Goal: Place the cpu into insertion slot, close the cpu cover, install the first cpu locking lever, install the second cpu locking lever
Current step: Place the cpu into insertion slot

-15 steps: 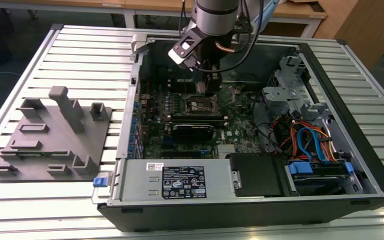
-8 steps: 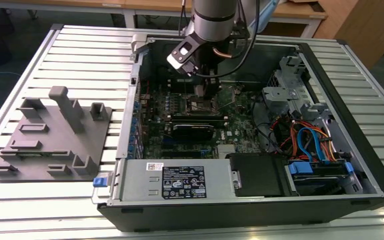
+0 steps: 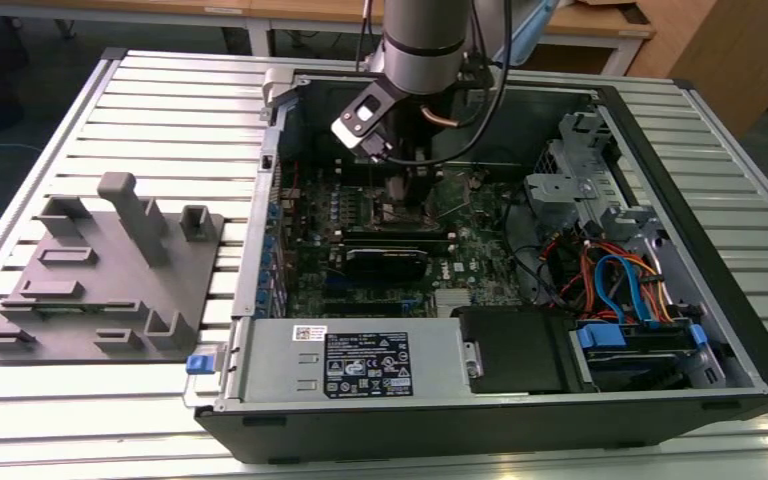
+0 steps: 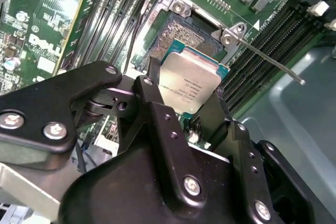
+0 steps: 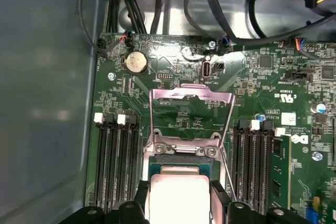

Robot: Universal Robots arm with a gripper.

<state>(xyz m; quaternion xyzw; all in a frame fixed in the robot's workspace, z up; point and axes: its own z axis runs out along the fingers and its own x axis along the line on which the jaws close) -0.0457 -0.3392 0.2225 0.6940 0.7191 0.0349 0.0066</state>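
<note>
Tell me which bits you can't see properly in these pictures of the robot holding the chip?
1. The socket: in the second wrist view the chip covers much of it, so whether they touch is unclear.
2. The chip's near edge: in the first wrist view, cut off by the picture's edge and the gripper.
3. Exterior view: the arm hides the spot it works on.

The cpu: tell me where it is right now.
In the second wrist view the cpu is held in the gripper, just over the open insertion slot on the green board.
</note>
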